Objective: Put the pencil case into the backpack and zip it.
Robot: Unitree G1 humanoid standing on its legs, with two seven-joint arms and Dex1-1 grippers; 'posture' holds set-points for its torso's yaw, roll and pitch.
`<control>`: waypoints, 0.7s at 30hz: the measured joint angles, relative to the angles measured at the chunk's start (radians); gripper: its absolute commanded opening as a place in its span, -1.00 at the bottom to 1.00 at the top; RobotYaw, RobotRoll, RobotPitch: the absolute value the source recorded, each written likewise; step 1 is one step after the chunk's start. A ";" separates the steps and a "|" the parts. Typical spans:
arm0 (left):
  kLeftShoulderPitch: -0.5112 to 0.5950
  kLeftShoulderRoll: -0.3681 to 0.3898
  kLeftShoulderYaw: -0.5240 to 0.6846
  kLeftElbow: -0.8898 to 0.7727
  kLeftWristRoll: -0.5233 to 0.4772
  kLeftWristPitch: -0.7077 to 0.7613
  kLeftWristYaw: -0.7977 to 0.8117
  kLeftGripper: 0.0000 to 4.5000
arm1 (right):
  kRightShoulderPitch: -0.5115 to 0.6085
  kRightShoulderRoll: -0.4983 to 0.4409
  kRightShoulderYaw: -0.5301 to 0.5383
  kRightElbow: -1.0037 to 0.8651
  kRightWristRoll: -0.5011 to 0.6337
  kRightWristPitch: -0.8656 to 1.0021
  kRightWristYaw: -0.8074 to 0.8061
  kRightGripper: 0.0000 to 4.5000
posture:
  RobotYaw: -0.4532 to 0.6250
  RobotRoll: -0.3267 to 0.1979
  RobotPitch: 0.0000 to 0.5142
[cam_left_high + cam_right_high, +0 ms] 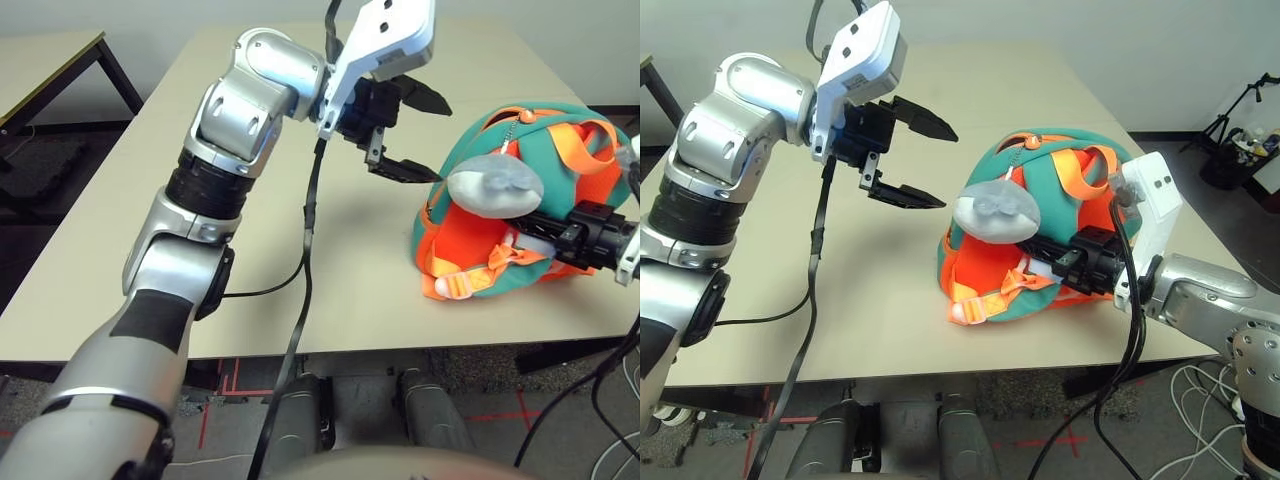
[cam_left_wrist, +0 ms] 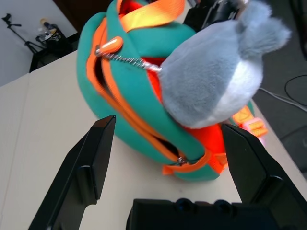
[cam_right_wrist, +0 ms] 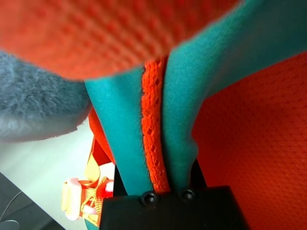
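A small teal backpack (image 1: pixel 1040 225) with an orange front panel lies on a beige table (image 1: pixel 890 330), toward the robot's right. A grey plush animal charm (image 1: pixel 997 213) rests on top of it, clipped on by a short spring chain.

The right gripper (image 1: pixel 1065 262) is clenched on the backpack's fabric: the right wrist view shows a fold of teal cloth with an orange mesh strip pinched between its fingers. This arm is the one touching the bag and seems to be holding it steady.

The left gripper (image 1: pixel 405 130) hangs in the air just left of the backpack, its two black fingers (image 2: pixel 88 165) spread wide and holding nothing. The bag lies to this hand's right and a little below, near but apart from it.

The orange zipper (image 2: pixel 122 108) runs along the rounded edge facing the left hand, curving from a pull (image 2: pixel 108 47) near the top down to another slider (image 2: pixel 180 161) at the lower end. The seam gapes slightly, so it looks not fully zipped. The bag's long axis runs roughly from the table's far side toward the robot, with its zipper edge turned toward the left hand.

The pencil case is nowhere on the table; it may already be inside, though that cannot be told.
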 measured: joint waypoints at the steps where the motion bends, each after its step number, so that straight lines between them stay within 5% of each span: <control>1: -0.003 -0.002 -0.003 -0.002 -0.002 0.003 -0.003 1.00 | -0.003 0.003 0.002 0.001 -0.002 0.001 0.001 -0.95 | -0.37 0.25 -0.57; 21: 0.007 -0.032 -0.030 -0.061 -0.025 0.035 0.014 1.00 | -0.069 0.033 0.041 0.047 -0.086 0.020 0.068 -0.95 | -0.37 0.25 -0.50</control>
